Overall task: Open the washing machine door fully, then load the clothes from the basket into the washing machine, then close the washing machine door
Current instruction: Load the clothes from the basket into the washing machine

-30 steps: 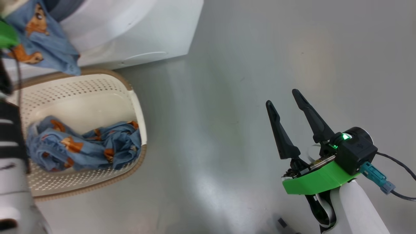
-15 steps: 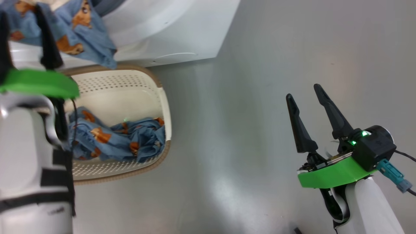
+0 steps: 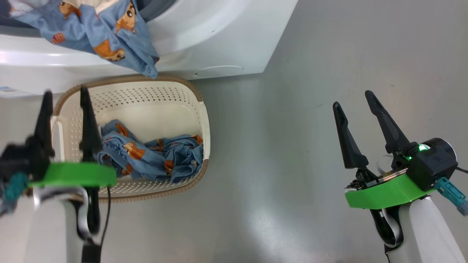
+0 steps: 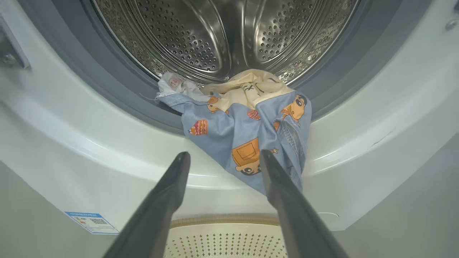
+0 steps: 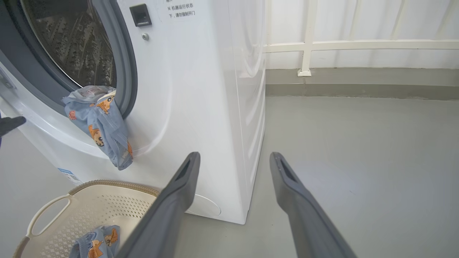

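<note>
The washing machine (image 3: 219, 36) stands at the top with its steel drum (image 4: 215, 36) open; its door is out of view. One of the clothes (image 3: 106, 40) hangs from the drum's grey ring over the front (image 4: 247, 129) (image 5: 104, 125). More clothes (image 3: 157, 155) (image 5: 95, 245) lie bunched in the basket (image 3: 197, 109) below it. My left gripper (image 3: 65, 94) is open and empty above the basket's left end, pointing at the hanging garment (image 4: 225, 154). My right gripper (image 3: 352, 100) (image 5: 235, 156) hovers open over bare floor to the right.
Grey floor (image 3: 292, 146) lies to the right of the basket and the machine. A white railing (image 5: 358, 44) and a low kerb run along the back. A blue label (image 4: 91, 221) sits low on the machine's front.
The head camera has swung, shifting the whole picture right. My left gripper has drawn back from the hanging garment to above the basket's left end. The right gripper stays open.
</note>
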Robot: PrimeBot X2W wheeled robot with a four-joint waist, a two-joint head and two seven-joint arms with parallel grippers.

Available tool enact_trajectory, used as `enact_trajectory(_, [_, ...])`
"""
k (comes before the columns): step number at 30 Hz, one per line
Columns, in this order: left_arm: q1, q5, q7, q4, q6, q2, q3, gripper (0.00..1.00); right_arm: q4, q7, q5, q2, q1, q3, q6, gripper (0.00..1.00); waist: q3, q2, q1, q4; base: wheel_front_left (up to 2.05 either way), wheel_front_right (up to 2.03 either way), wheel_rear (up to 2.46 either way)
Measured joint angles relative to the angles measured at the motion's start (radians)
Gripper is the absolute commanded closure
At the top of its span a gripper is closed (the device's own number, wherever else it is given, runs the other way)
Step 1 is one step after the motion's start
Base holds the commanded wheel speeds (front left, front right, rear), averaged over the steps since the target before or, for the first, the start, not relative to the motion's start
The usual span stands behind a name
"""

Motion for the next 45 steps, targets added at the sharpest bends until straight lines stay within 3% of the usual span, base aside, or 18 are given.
enact_trajectory(16, [0.328, -0.123, 0.0, -0.235, 0.084, 0.006, -0.109, 0.0, 0.0, 0.0, 0.0, 0.005, 0.014, -0.025, 0.0, 0.0, -0.065, 0.0, -0.0001, -0.003, 0.0, 0.0, 0.0])
enact_trajectory(45, [0.343, -0.127, 0.0, -0.266, 0.091, 0.01, -0.108, 0.0, 0.001, 0.0, 0.0, 0.02, 0.029, -0.023, 0.0, 0.0, -0.048, 0.0, 0.0, -0.032, 0.0, 0.0, 0.0])
